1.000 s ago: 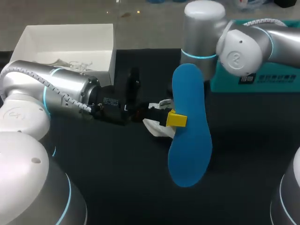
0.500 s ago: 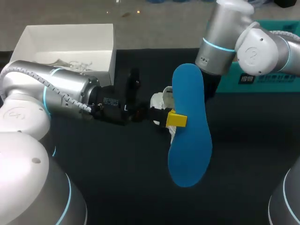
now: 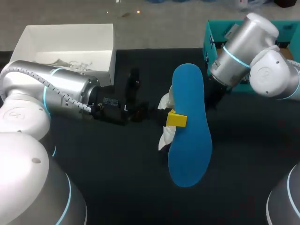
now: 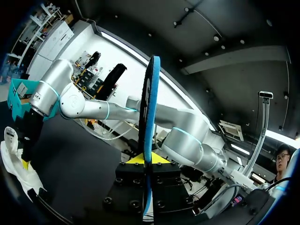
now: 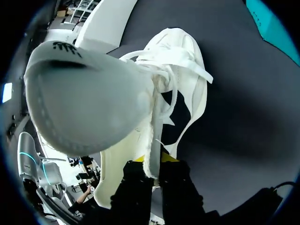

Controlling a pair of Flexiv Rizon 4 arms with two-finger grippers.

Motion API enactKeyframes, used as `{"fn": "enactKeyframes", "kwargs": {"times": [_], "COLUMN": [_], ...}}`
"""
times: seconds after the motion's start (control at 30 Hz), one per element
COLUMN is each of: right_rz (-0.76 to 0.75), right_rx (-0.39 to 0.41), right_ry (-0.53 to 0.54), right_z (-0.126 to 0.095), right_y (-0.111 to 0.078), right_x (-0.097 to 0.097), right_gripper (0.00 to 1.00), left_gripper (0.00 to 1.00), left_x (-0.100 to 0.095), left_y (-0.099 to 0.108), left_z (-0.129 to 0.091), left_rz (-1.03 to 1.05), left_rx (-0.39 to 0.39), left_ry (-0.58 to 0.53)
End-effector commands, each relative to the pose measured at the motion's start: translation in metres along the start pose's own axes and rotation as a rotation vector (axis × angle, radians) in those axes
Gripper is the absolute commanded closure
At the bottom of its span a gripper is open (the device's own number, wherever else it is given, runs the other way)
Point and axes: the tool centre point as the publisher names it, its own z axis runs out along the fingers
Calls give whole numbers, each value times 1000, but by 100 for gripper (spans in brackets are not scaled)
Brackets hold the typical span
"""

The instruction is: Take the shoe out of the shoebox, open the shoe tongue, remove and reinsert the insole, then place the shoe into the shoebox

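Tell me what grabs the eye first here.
The blue insole dominates, held on edge in the left gripper over mid-table. Just behind it, the right gripper pinches the white shoe by its edge, laces loose. The open white shoebox sits at the far left corner.

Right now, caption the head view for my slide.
Left end effector holds a blue insole; right end effector grips the white shoe partly behind it.
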Motion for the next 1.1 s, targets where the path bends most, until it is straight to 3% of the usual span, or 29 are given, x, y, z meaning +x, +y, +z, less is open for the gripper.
{"fn": "enactKeyframes", "kwargs": {"times": [0.03, 0.37, 0.67, 1.1], "right_rz": [86, -131, -126, -79], "right_rx": [-220, -206, -222, -144], "right_ry": [77, 11, -85, -173], "right_z": [4, 6, 10, 38], "right_y": [-12, -8, -7, -1], "right_x": [-2, 15, 13, -4], "right_gripper": [100, 100, 100, 100], "left_gripper": [100, 100, 100, 100], "left_x": [-1, -1, -1, -1], "left_y": [0, 0, 0, 0], "left_z": [2, 2, 2, 2], "left_rz": [0, 0, 0, 0], "left_rx": [2, 2, 2, 2], "left_ry": [1, 1, 1, 1]}}
